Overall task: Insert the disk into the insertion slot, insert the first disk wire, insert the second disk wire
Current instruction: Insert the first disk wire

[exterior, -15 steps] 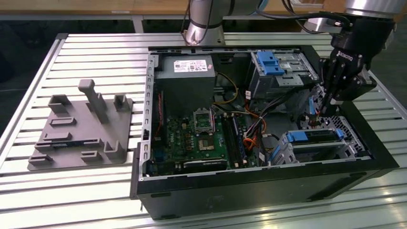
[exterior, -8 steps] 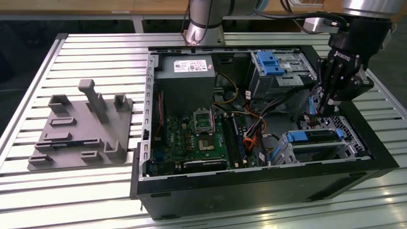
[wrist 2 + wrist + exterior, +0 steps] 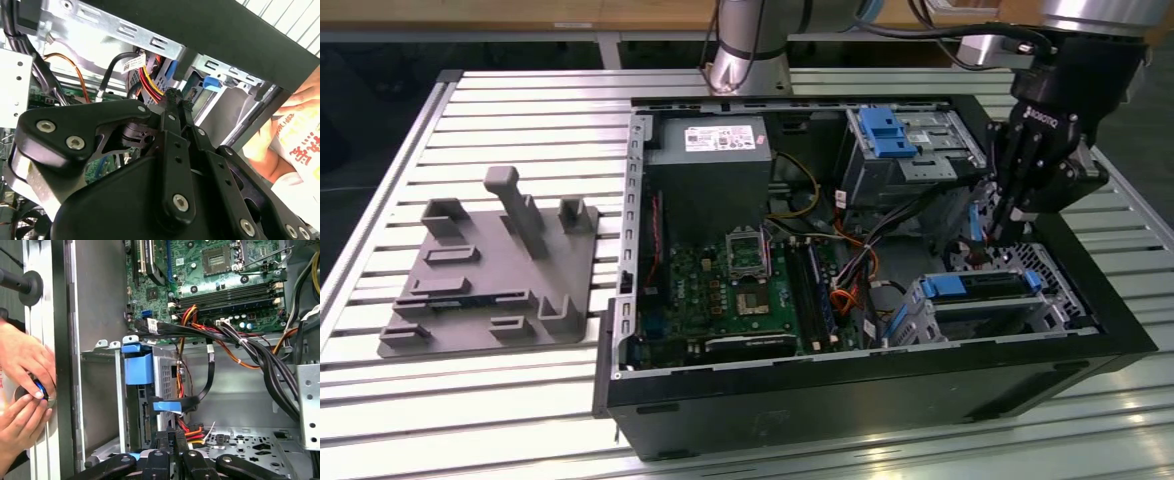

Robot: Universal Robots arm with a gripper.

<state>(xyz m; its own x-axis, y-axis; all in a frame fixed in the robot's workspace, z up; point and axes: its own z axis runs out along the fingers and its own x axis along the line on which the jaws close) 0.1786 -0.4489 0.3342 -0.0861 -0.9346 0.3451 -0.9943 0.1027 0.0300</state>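
Observation:
The disk [image 3: 977, 287], silver in a bright blue carrier, lies inside the insertion slot [image 3: 1051, 272], a perforated metal cage at the case's corner on the exterior view's right. My gripper [image 3: 991, 236] hangs just behind that cage, fingers pointing down. In the second wrist view the gripper [image 3: 175, 96] is shut on a black plug with red, yellow and black wires [image 3: 150, 82]. The first wrist view shows the gripper [image 3: 172, 439] close to the disk's [image 3: 164, 375] end. There, a black flat cable's blue plug [image 3: 168, 406] sits against the disk.
A taller bay with a blue latch [image 3: 891, 135], the power supply [image 3: 707, 140] and the motherboard [image 3: 734, 285] fill the case. Cable bundles [image 3: 250, 347] cross near the cage. A person's hands [image 3: 25, 375] rest outside the case wall. A grey fixture plate [image 3: 480, 275] lies on the exterior view's left.

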